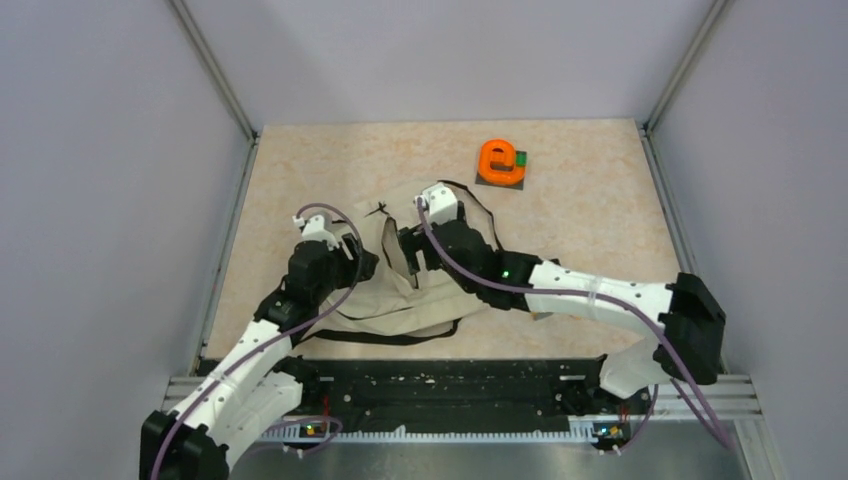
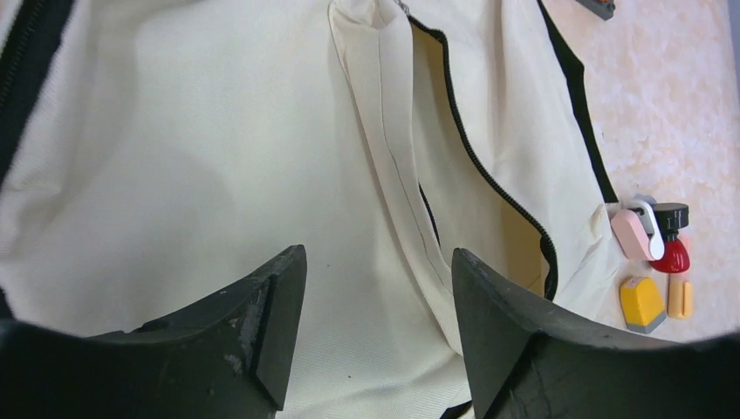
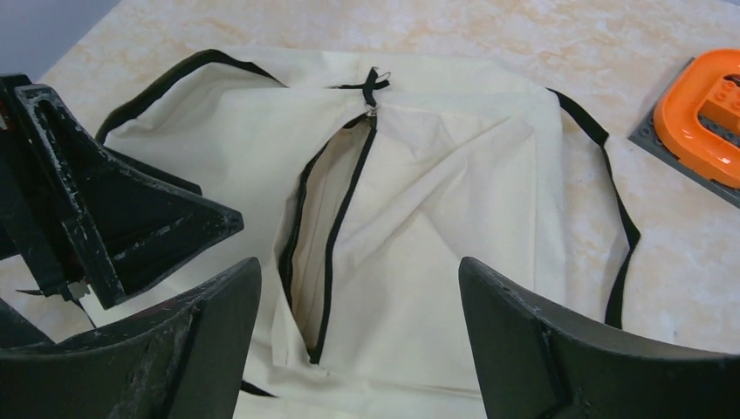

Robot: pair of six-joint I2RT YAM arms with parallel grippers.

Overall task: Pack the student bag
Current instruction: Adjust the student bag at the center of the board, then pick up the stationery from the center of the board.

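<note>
**Student bag** (image 1: 395, 300) (image 3: 436, 192): cream fabric with black straps. It lies flat and crumpled at the middle of the tabletop (image 1: 590, 210), under both hands. A black zipper (image 3: 336, 227) stands parted, leaving a long slit open in the upper face.

**Left hand** (image 2: 375, 262): fingers set apart, holding nothing. It sits low over the bag's left part, with a fold of cream cloth below the gap.

**Right hand** (image 3: 358, 271): fingers wide, holding nothing. It is above the bag's middle, facing the slit.

**Orange curved piece** (image 1: 498, 158): sits on a grey plate (image 3: 654, 131) with a green block (image 1: 521, 158) beside it. It is on the tabletop to the far right of the bag, apart from it.

**Small items**, seen from the left wrist on the tabletop just beside the bag's edge:
- pink-and-white piece (image 2: 635, 229)
- red piece with black cap (image 2: 672, 253)
- yellow piece (image 2: 641, 303)
- small orange piece (image 2: 680, 298)
</note>
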